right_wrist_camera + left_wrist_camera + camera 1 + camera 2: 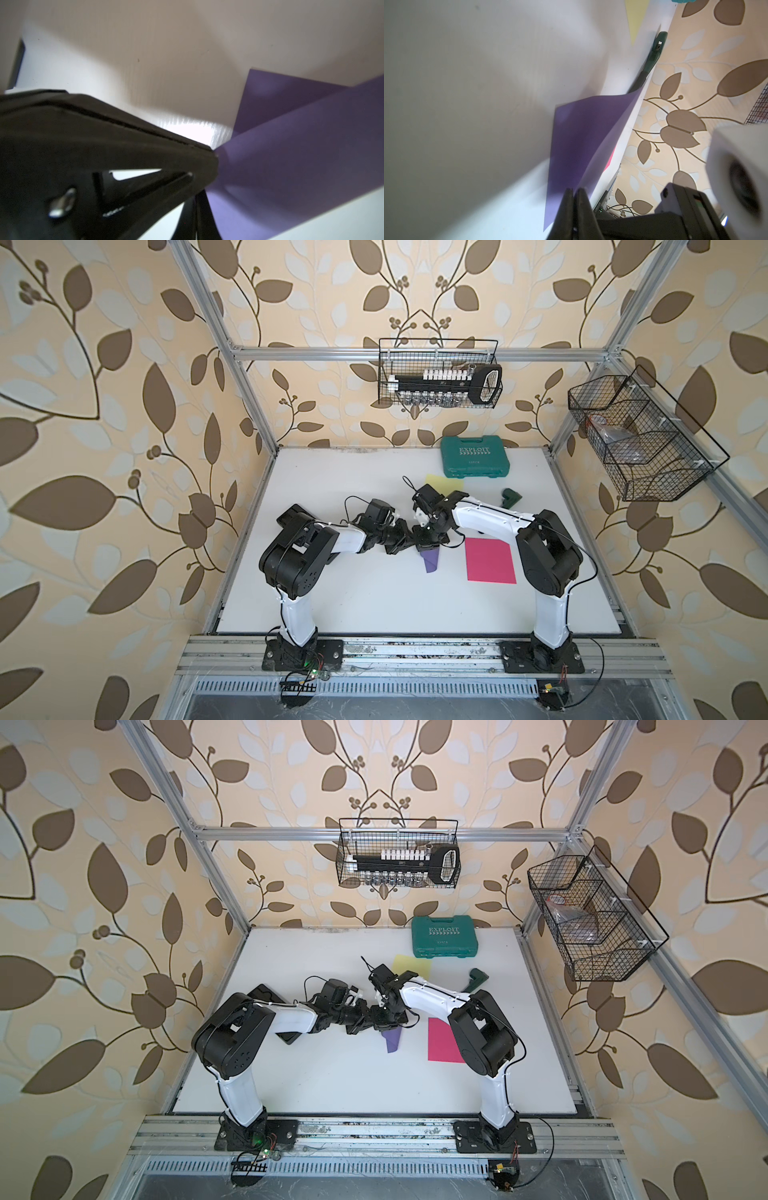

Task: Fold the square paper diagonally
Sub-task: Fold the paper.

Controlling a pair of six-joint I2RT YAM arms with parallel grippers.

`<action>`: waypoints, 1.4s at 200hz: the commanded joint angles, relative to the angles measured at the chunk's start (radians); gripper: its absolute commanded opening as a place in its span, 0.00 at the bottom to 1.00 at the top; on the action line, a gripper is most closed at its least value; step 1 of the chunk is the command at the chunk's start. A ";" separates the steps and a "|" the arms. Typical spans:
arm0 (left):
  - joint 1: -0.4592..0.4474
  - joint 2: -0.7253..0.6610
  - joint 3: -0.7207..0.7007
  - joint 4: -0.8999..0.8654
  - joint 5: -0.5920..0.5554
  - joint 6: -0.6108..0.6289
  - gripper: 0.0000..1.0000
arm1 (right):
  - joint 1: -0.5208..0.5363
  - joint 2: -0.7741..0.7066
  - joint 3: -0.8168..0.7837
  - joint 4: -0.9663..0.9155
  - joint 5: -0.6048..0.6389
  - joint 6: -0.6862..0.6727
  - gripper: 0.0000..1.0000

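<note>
The square paper is a purple sheet (431, 562) (392, 1042) lying on the white table (353, 593) near its middle. It is bent over on itself, and two layers show in the left wrist view (581, 141) and the right wrist view (291, 145). My left gripper (411, 542) (370, 1025) (574, 192) is shut on one edge of the sheet. My right gripper (429, 548) (390, 1026) (197, 199) is shut on the sheet right beside it. The two sets of fingertips almost touch. The left fingers (124, 155) fill much of the right wrist view.
A pink paper (490, 560) lies flat just right of the grippers, partly under the right arm. A yellow paper (436, 480), a green tool case (475, 462) and a dark green tool (510, 497) sit farther back. Wire baskets (440, 373) (640, 439) hang on the frame.
</note>
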 commanded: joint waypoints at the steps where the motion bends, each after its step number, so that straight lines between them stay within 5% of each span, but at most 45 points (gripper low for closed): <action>1: -0.009 0.000 0.026 -0.011 0.015 0.024 0.05 | 0.002 -0.035 -0.014 -0.020 0.019 -0.007 0.01; 71: -0.010 0.012 0.050 -0.025 0.015 0.043 0.00 | 0.003 -0.063 -0.008 -0.038 0.024 -0.015 0.18; 178: -0.021 0.048 0.117 -0.074 0.001 0.080 0.00 | -0.114 -0.301 -0.161 0.005 -0.071 0.038 0.70; 280: -0.034 0.070 0.194 -0.045 0.043 0.153 0.00 | -0.300 -0.259 -0.338 0.298 -0.283 0.171 0.77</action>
